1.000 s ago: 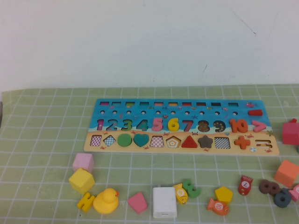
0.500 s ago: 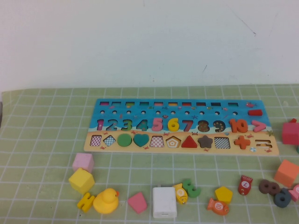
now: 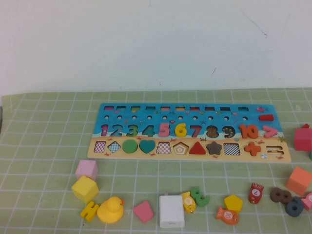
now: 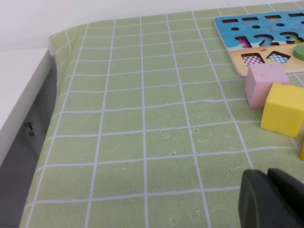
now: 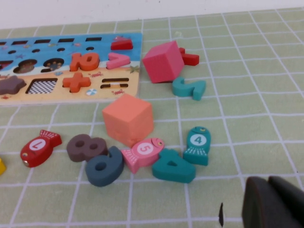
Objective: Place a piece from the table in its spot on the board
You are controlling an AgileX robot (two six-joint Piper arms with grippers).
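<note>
2 hands, left hand (image 4: 275, 199) and right hand (image 5: 275, 202), appear pressed together only in wrist views, off the board (image 3: 190, 132).

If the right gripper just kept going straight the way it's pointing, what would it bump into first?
Probably the teal number 4 or the teal fish beside it; both lie just ahead of the right gripper, low in its wrist view. Depth is hard to judge. The left gripper sits over bare mat.

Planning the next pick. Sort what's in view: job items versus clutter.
Job items: board; loose yellow pentagon; pink trapezoid; brown 8; green 3.

Clutter: rubber duck; white box; yellow cube.

Left gripper and right gripper rest near the table edge.
</note>
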